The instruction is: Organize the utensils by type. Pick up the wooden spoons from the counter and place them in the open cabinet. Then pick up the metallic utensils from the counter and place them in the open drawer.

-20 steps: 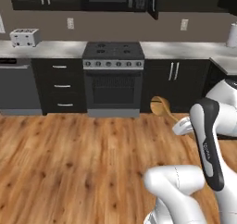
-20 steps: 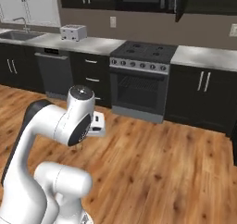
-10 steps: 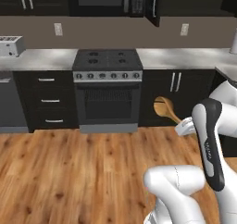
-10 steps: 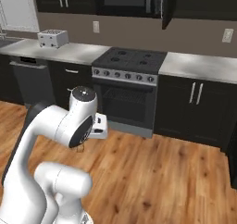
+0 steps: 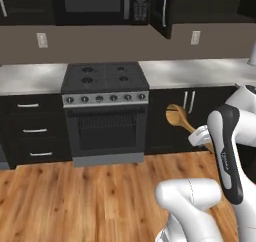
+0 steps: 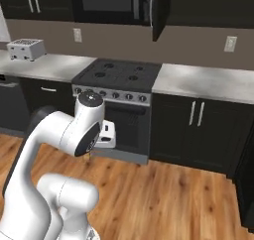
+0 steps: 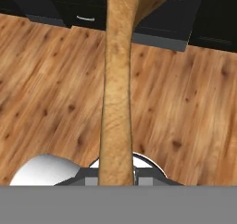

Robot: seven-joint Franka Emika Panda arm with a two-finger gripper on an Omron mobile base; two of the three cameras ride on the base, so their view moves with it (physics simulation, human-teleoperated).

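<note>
My gripper (image 5: 200, 136) is shut on the handle of a tan wooden spoon (image 5: 177, 117), held well above the floor. The spoon's round bowl points up and left toward the black base cabinets. In the hand view the spoon's handle (image 7: 118, 84) runs straight up from between the jaws of the gripper (image 7: 117, 174) over the wood floor. The white marble counter (image 5: 195, 72) lies ahead, right of the stove. Above it the upper cabinet's door (image 5: 162, 11) stands ajar, as the right base view confirms at the cabinet door (image 6: 159, 12). The metallic utensils and the open drawer are out of view.
A black stove (image 5: 105, 78) with an oven stands in the middle, a microwave (image 5: 100, 1) above it. Closed drawers (image 5: 30, 132) are at the left. A toaster (image 6: 26, 48) sits on the left counter (image 6: 49, 65). Wood floor (image 5: 75, 201) lies between me and the cabinets.
The whole picture has shifted and grown: the base has driven closer to the stove and counter. The spoon stays in the shut gripper, unchanged relative to the arm.
</note>
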